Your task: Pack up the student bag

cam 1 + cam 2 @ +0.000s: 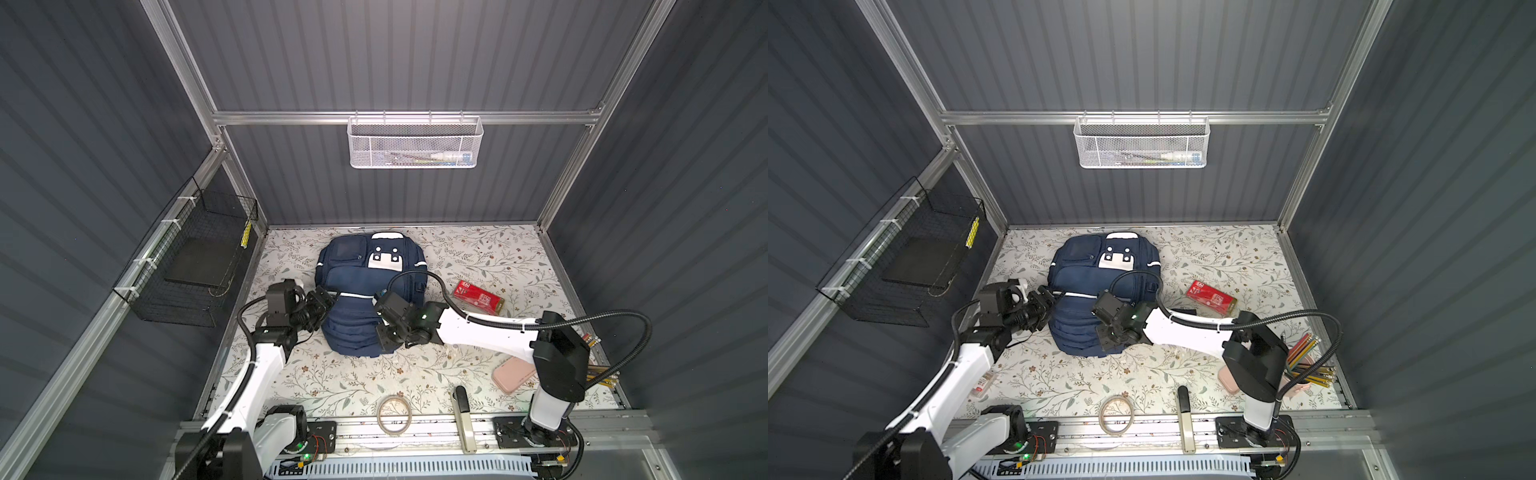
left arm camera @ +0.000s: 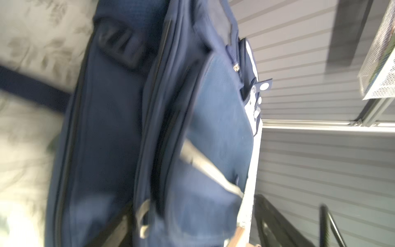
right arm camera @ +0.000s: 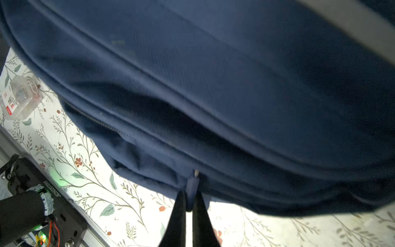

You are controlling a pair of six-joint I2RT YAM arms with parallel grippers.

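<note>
Packing looks hardly started, because nothing I can see is inside the bag yet. On the far left a black wire basket (image 1: 195,266) hangs on the wall. At the near left a small clear box of clips (image 1: 985,381) lies on the table (image 1: 332,374). Next comes the left gripper (image 1: 328,302), right up against the left side of the student bag (image 1: 353,274); its own camera is blurry and shows no fingers, so I cannot tell if it is apart or together. The student bag lies flat in the middle of the table, a bit toward the far side, with its white patches at the far end. At its near right corner the right gripper (image 3: 190,195) is pinched together on a little blue zip pull (image 3: 191,184). I think the job right now is opening that zip, and I cannot tell how far open it is. Further right lie a tape roll (image 1: 379,417) at the near edge, a red box (image 1: 478,297), a pink pencil case (image 1: 513,374) and a bunch of pencils (image 1: 1304,347). All of these wait outside the bag, so most of the work is left.
</note>
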